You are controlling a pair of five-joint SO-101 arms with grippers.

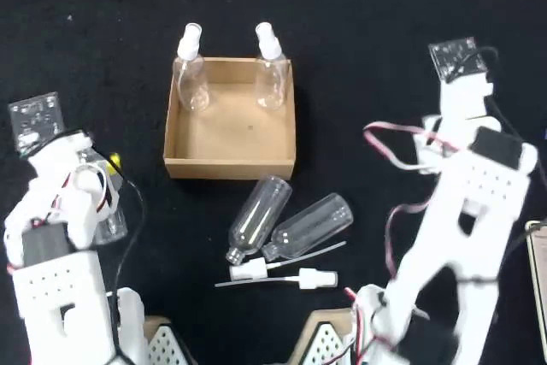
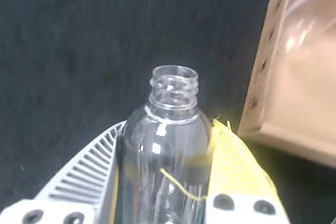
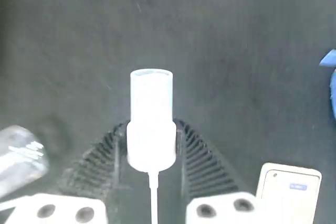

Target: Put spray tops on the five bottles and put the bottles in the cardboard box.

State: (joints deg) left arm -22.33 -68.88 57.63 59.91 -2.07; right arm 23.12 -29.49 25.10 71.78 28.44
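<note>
You are roughly two fifths of the way through. Two capped bottles (image 1: 190,79) stand inside the cardboard box (image 1: 229,166) against its far wall, so those are done.

Your left claw (image 2: 170,127) is closed round the body of an open bottle (image 2: 173,93), grey finger on one side and yellow finger on the other. The neck pokes out past the fingertips with nothing on it. Your right claw (image 3: 151,126) is pinched on a spray top (image 3: 151,98), with the head beyond the fingertips and the dip tube trailing back between the fingers.

The two claws are well apart (each off to its own side of the table (image 1: 385,23)), so top and neck have not met yet. The box sits near the left claw, off its yellow-finger side, toward the middle.

As I judge it, this is what is left:
- Seat this top on the held bottle and box it.
- Cap and box the two bare bottles (image 1: 256,211), which lie side by side between your claws, short of the box.
- For those, use the two loose spray tops (image 1: 312,278) lying just beside their necks.

That makes three bottles to cap and three to box.
</note>
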